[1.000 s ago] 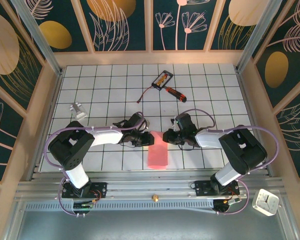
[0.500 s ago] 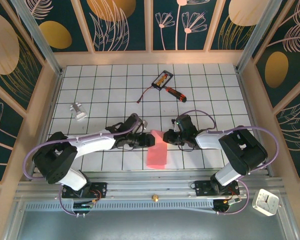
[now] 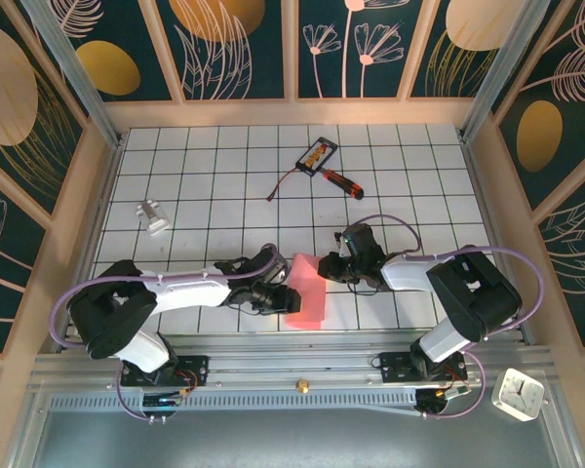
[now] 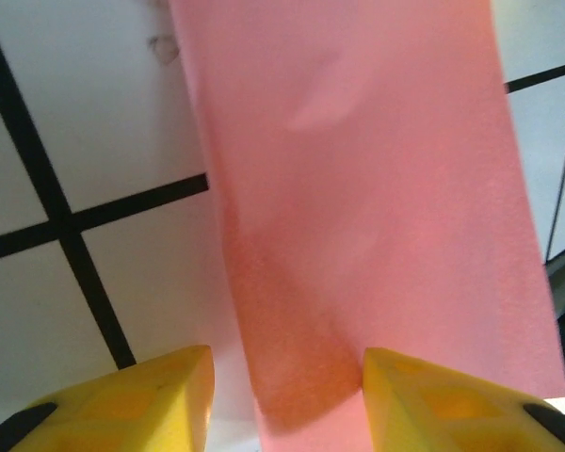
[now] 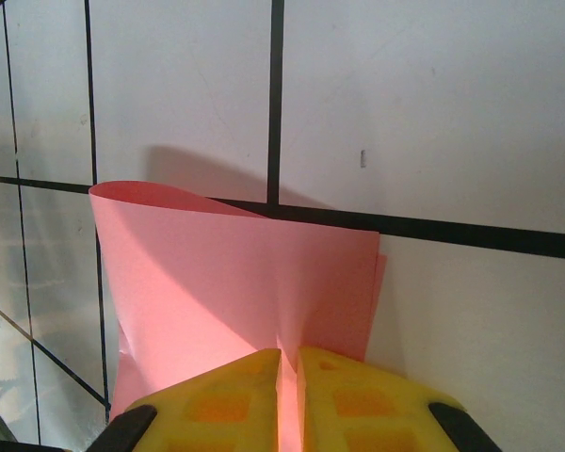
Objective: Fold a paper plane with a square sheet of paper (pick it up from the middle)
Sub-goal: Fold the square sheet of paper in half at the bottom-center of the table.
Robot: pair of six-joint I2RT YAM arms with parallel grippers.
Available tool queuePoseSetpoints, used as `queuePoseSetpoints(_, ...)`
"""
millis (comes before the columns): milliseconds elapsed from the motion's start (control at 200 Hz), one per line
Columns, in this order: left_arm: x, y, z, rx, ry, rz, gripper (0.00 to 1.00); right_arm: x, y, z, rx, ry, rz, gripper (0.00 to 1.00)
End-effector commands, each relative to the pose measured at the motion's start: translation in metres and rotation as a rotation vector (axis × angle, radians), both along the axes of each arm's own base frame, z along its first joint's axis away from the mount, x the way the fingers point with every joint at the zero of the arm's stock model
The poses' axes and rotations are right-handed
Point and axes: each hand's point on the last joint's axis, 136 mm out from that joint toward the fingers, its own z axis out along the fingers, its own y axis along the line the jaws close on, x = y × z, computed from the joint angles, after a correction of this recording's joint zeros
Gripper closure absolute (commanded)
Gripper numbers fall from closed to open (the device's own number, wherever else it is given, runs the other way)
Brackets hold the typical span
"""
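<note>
Here, at the first fold, the halved square sheet of paper (image 3: 310,297) lies at the table's (image 3: 224,175) 6 o'clock. The right gripper (image 5: 287,363) clamps its 1 o'clock corner. The left gripper (image 4: 287,372), jaws apart, straddles its 9 o'clock edge. The next move likely calls for pressing that crease flat.

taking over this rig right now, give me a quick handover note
The right gripper is shut on the far end of the pink sheet of paper.
The left gripper is open, one finger on either side of the sheet's left edge, not clamped.
The sheet lies doubled over as a long rectangle on the tiled table between the two arms; its top layer bulges up at the pinched end.
Done: the first fold in half.
Left: crease it flat, then fold the nose corners and the wings. No pointed shape yet.
</note>
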Motion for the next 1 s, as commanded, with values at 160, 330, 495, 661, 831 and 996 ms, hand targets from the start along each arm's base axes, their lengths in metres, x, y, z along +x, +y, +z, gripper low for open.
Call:
queuePoseSetpoints(160,-0.009,0.002,-0.007,-0.004,0.051,0.015,0.76,-0.023,-0.021,-0.031,-0.123,0.087,-0.010,0.85)
queuePoseSetpoints(330,-0.008,0.004,-0.005,-0.008,0.032,0.015,0.88,-0.022,-0.021,-0.031,-0.126,0.082,-0.004,0.85)
queuePoseSetpoints(495,-0.010,0.007,-0.008,-0.015,0.039,0.016,0.90,-0.022,-0.021,-0.031,-0.127,0.084,0.001,0.85)
queuePoseSetpoints(661,-0.011,0.008,-0.009,-0.028,0.045,0.024,0.91,-0.021,-0.020,-0.029,-0.132,0.075,0.013,0.84)
queuePoseSetpoints(831,-0.015,0.013,-0.013,-0.013,0.063,0.021,0.81,-0.017,-0.015,-0.021,-0.117,0.049,0.030,0.82)
queuePoseSetpoints(996,-0.018,0.021,-0.017,0.025,0.062,0.011,0.76,-0.019,-0.016,-0.023,-0.122,0.055,0.037,0.82)
